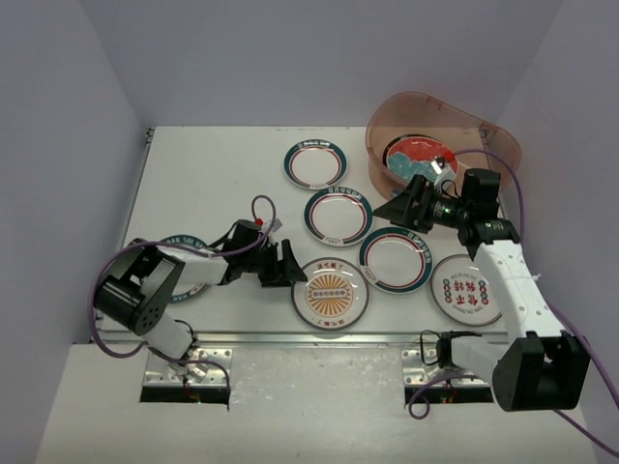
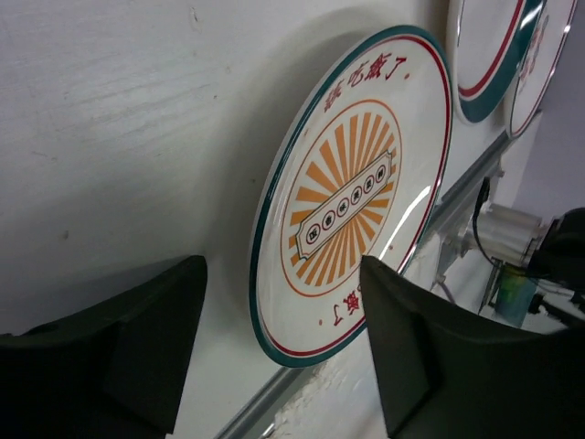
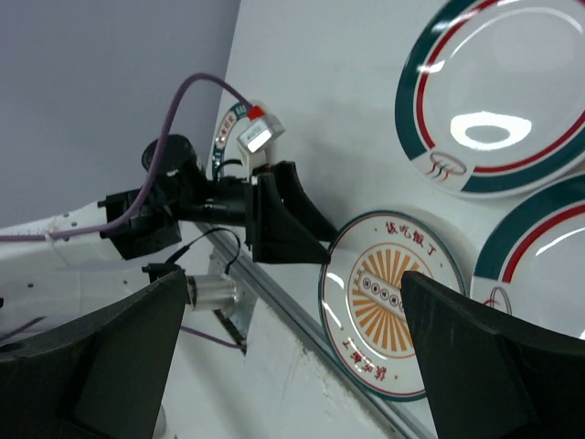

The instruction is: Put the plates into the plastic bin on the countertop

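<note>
The orange sunburst plate lies flat near the front edge of the countertop. My left gripper is open at its left rim; in the left wrist view the plate has its near rim between the open fingers of the gripper. My right gripper is open and empty, held above the table beside the plastic bin. A red-and-teal floral plate lies in the bin. Three teal-rimmed plates and a red-lettered plate lie on the table.
Another teal-rimmed plate lies partly hidden under my left arm. A metal strip runs along the front edge. Lavender walls close in the left, back and right. The right wrist view shows my left gripper and the sunburst plate.
</note>
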